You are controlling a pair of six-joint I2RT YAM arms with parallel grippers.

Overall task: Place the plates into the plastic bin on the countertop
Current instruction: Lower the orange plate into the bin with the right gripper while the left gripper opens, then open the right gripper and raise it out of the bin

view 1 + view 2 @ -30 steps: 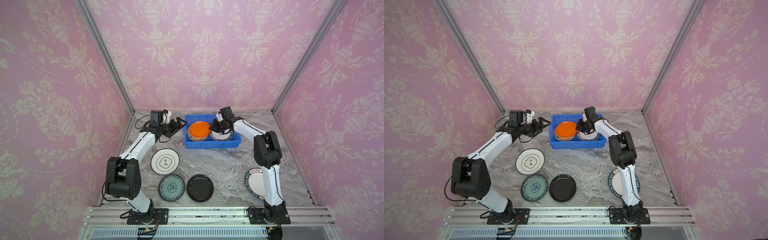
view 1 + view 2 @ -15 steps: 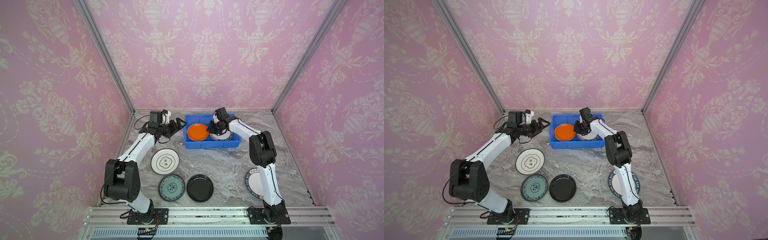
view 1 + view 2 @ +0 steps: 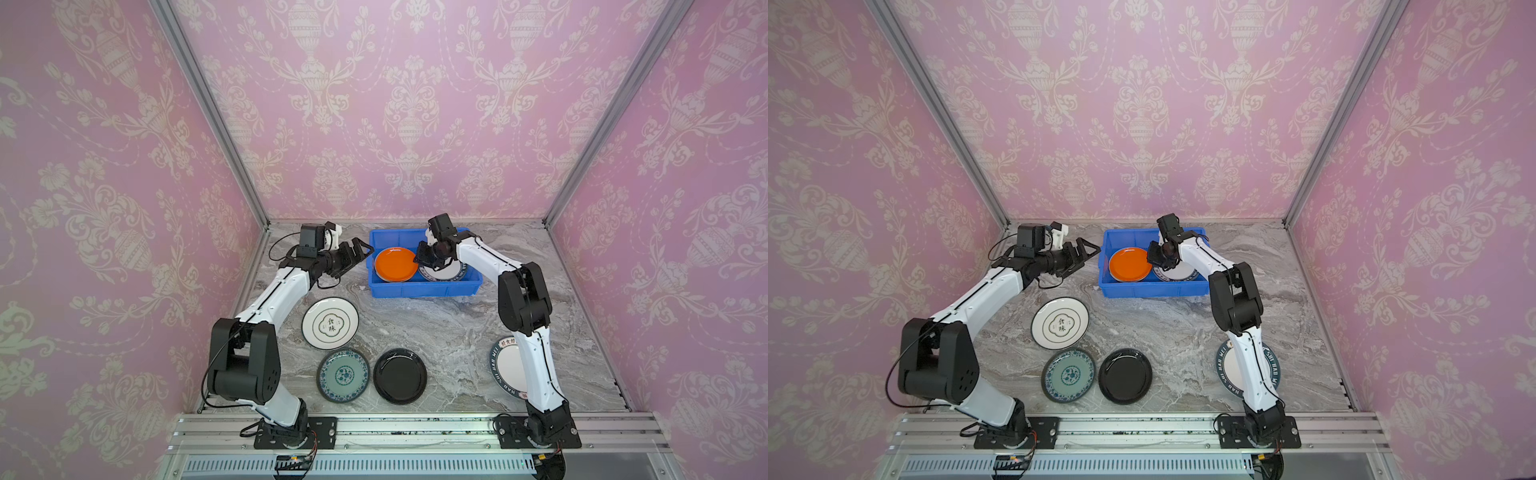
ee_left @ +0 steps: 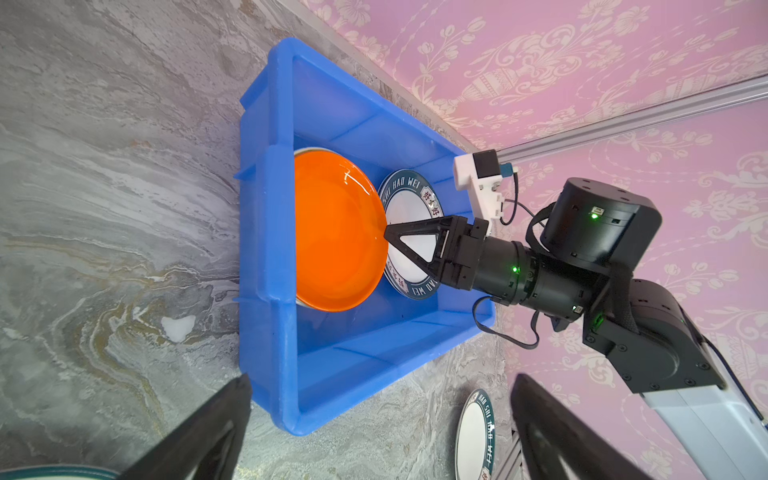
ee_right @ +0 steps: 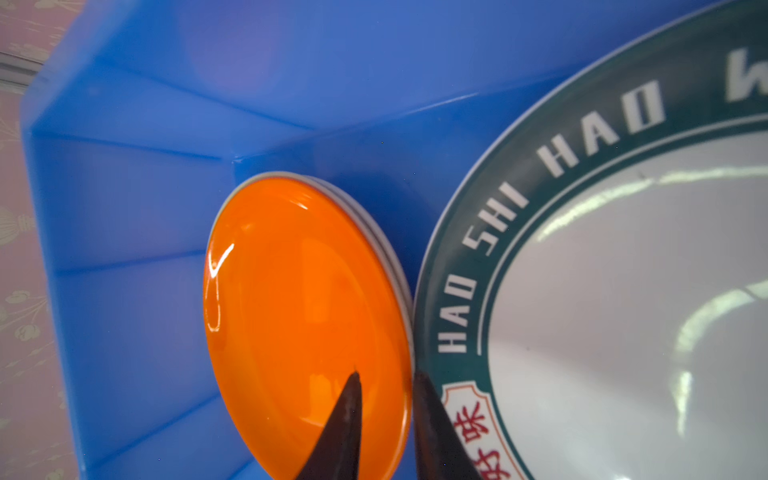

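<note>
Partly hidden — lettered plate (image 3: 507, 365) on desk (image 3: 436, 328) behind right arm (image 3: 536, 365); pale rims (image 5: 374, 224) only beneath orange plate (image 3: 395, 264) in blue bin (image 3: 415, 291). Right tool (image 3: 417, 259) narrowly parted astride that plate's glossy rim — left tool (image 3: 362, 253) wide, outside bin.

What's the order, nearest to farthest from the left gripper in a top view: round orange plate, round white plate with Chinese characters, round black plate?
From the left gripper:
1. Round orange plate, in the blue plastic bin.
2. Round white plate with Chinese characters, on the grey marble countertop.
3. Round black plate, towards the countertop's front.
</note>
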